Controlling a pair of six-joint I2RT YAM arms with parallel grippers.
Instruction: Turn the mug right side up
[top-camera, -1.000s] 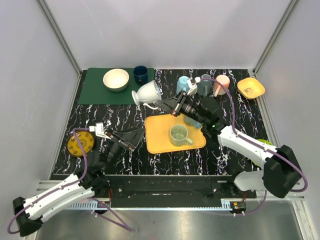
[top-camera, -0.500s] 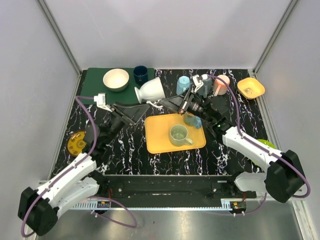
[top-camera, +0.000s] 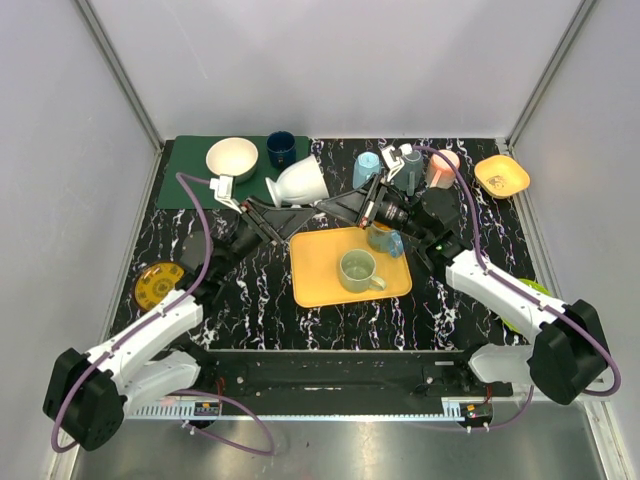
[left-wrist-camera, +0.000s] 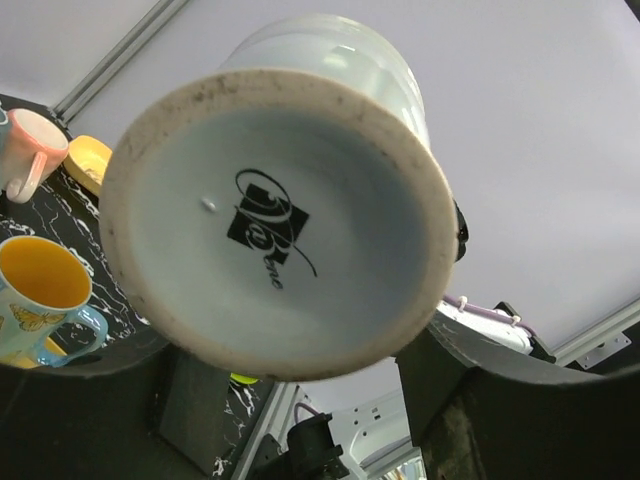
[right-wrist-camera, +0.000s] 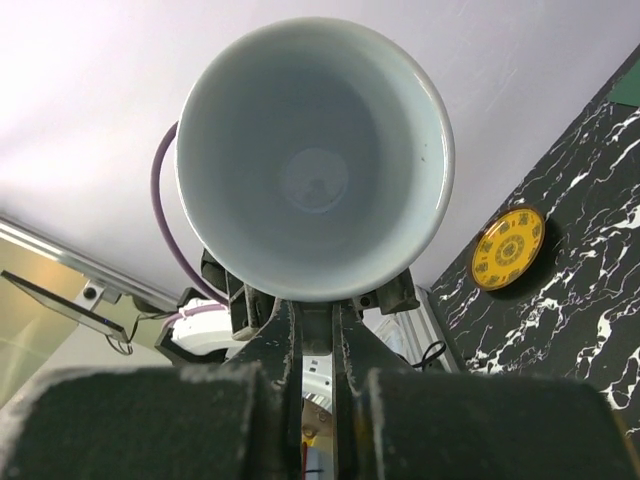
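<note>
The white mug (left-wrist-camera: 350, 250) carries a black square logo (left-wrist-camera: 265, 222) on its underside, its cursive lettering illegible.

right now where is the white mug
Top view, back centre: the white mug is tipped sideways between the left gripper and the right gripper, at the right edge of the green mat, just behind the orange tray.

green cup (top-camera: 357, 270) on orange tray (top-camera: 315, 275) | cream bowl (top-camera: 231, 158) on green mat (top-camera: 185, 180) | yellow plate (top-camera: 160, 284)
</note>
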